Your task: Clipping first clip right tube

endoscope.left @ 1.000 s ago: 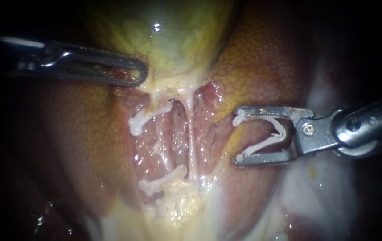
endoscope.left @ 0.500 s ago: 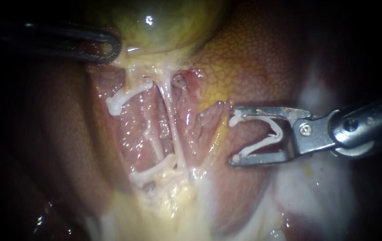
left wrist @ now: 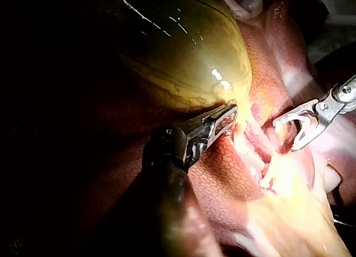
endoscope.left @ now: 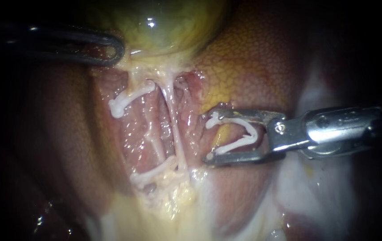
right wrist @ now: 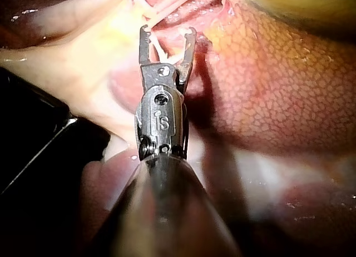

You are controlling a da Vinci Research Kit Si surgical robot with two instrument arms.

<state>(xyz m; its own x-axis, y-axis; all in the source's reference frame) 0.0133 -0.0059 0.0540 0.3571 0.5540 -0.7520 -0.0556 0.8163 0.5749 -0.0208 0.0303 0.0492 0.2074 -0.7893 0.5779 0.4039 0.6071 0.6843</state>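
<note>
The right tube (endoscope.left: 176, 134) is a thin pale strand that runs from the neck of the gallbladder (endoscope.left: 168, 27) down to fatty tissue. My right instrument (endoscope.left: 208, 137) has its jaws open, with a white clip (endoscope.left: 240, 136) loaded between them. The jaw tips stand just right of that tube, and it is not between them. The left tube (endoscope.left: 155, 143) carries an upper clip (endoscope.left: 128, 99) and a lower clip (endoscope.left: 153, 175). My left instrument (endoscope.left: 108, 48) is shut on tissue at the gallbladder's neck and holds it taut. In the right wrist view, the open jaws (right wrist: 167, 30) point at the exposed strands.
Mottled orange-brown liver (endoscope.left: 253, 67) surrounds the dissected bed on both sides. Pale yellow fat (endoscope.left: 173, 201) lies below the lower clip. In the left wrist view, the swollen green gallbladder (left wrist: 183, 51) lies ahead of my left instrument's jaws (left wrist: 225, 119). My right instrument (left wrist: 289, 132) stands beyond them.
My left instrument pulled the gallbladder's neck up and to the left, stretching both tubes. My right instrument then advanced left with its clip, close to the right tube.
</note>
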